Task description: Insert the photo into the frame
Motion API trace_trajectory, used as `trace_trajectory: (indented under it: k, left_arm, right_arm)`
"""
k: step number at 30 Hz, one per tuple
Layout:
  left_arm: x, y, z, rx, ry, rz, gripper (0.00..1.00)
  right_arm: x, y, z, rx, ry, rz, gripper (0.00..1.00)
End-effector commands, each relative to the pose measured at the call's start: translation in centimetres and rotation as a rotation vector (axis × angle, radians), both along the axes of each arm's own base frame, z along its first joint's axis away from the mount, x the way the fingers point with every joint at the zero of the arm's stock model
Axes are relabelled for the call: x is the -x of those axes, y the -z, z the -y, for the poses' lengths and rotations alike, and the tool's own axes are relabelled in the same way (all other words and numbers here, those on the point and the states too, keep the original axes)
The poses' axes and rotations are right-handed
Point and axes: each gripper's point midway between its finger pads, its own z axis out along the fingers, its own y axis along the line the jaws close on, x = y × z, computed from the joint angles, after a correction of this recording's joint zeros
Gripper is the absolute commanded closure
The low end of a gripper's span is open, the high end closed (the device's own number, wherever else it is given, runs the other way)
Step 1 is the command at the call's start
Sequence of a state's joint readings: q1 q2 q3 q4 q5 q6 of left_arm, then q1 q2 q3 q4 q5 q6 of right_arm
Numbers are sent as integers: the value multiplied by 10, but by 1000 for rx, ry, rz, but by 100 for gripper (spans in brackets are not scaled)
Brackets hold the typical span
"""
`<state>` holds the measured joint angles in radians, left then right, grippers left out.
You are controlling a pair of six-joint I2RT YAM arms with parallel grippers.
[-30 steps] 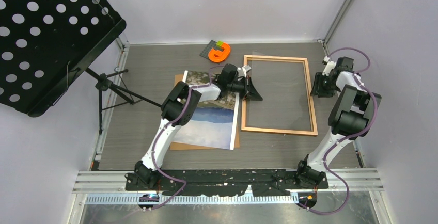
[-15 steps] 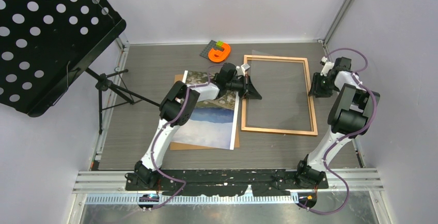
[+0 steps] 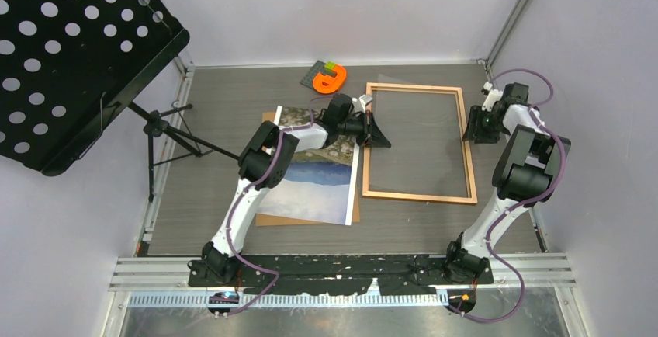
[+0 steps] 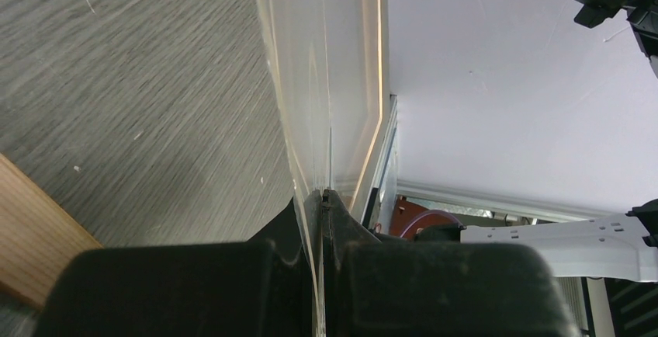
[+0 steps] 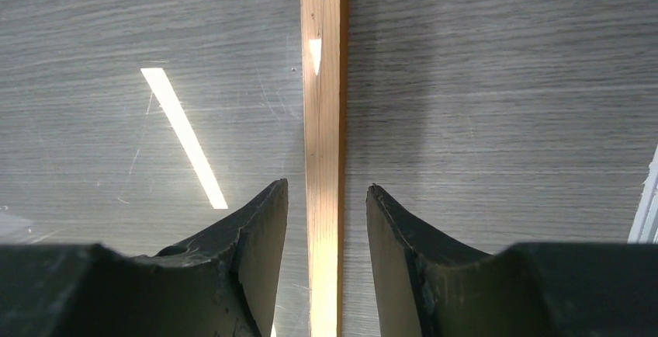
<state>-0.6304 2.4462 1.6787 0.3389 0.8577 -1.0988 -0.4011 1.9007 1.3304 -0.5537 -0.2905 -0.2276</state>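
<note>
The light wood frame [image 3: 419, 196] lies flat right of centre. A clear sheet [image 3: 423, 135] sits over its opening, its left edge lifted. My left gripper [image 3: 382, 137] is shut on that edge, and in the left wrist view the sheet [image 4: 318, 81] runs out from between the closed fingertips of that gripper [image 4: 324, 195]. The photo [image 3: 314, 185] lies face up on a brown backing board [image 3: 356, 211], left of the frame and partly under my left arm. My right gripper [image 3: 471, 129] stands open astride the frame's right rail [image 5: 322, 119], with gaps on both sides of the rail at the right gripper [image 5: 326, 189].
An orange object with small green blocks [image 3: 330, 79] lies at the back, just left of the frame's far corner. A black perforated music stand [image 3: 77, 50] on a tripod [image 3: 167, 127] fills the left side. Walls close the table behind and on the right.
My left gripper has shifted slightly toward the back with the sheet edge. The right gripper's jaws have spread a little around the rail.
</note>
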Motion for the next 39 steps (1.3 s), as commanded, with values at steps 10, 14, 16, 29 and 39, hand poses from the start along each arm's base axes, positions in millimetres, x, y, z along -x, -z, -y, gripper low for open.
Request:
trace_trajectory:
  k: [10,14,16,29,39]
  left_arm:
    - [-15,-41,-9,61,-62,95,100]
    - [-16,-41,-8,75,-70,86,100]
    - [-17,-41,-7,75,-69,85,100]
    - [-16,-50,1,148,-67,-45,100]
    - [-9,-50,9,201,-71,-186,100]
  right_arm:
    - [-19,-20,1,-5,0,59,51]
    - [-18,-19,0,-6,-2,59,51]
    - [-18,-18,0,-7,-1,57,52]
    - [-12,-8,0,-5,2,28,52]
    - [-4,1,0,3,2,2,52]
